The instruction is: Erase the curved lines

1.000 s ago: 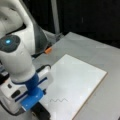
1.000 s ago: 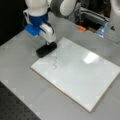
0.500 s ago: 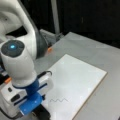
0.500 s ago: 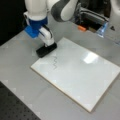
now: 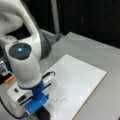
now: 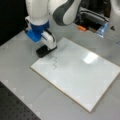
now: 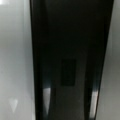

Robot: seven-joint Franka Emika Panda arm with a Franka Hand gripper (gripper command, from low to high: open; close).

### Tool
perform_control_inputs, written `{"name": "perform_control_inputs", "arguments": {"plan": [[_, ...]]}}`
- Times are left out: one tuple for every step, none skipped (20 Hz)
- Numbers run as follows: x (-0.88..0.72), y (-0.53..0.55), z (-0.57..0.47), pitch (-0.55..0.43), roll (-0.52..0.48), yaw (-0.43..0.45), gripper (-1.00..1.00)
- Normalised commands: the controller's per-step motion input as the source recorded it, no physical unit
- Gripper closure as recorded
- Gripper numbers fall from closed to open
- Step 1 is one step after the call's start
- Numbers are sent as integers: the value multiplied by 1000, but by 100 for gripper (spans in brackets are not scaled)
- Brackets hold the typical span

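The curve lines (image 5: 58, 100) (image 6: 55, 62) are a short dark zigzag near one corner of the white board (image 5: 80, 77) (image 6: 82, 75). Just off that corner lies a black rectangular block (image 6: 43, 52) (image 5: 44, 114). My gripper (image 6: 48, 47) (image 5: 41, 110), below a blue-and-white wrist, is open above the block, not yet reaching it. The zigzag starts a short way from the block and is whole, with no smear. In the wrist view the black block (image 7: 70, 60) fills the middle, over pale surface on both sides.
An orange object (image 6: 81, 28) (image 5: 9, 79) and a blue-tinted piece (image 6: 102, 28) sit by dark equipment at a front view's top. A black perforated mat (image 6: 15, 105) borders the grey table at the bottom left. The arm's bulk hangs over the board's corner.
The gripper has come down slightly, still above the black block. The zigzag line looks the same.
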Motion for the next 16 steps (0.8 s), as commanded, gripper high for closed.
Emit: {"name": "perform_control_inputs", "arguments": {"plan": [[-22, -60, -31, 66, -32, 93, -100], [-22, -96, -39, 69, -35, 110, -100], [-18, -132, -42, 74, -39, 125, -100], [-15, -150, -42, 74, -41, 128, -100], [-13, -164, -43, 77, -43, 135, -100], [-12, -164, -53, 70, -45, 139, -100], [-14, -155, -68, 64, -39, 141, -100], [-17, -138, -79, 59, -34, 142, -100], [-18, -127, -83, 54, -34, 141, -100], [-19, -114, -79, 53, -33, 143, -100], [-23, -100, -75, 54, -29, 146, -100], [-23, -90, -68, 51, -29, 145, -100], [-31, -76, -67, 51, -21, 146, -100], [-41, -55, -73, 48, -11, 143, -100], [-52, -31, -81, 49, -1, 141, -100], [-61, -12, -91, 70, 34, 155, -100]]}}
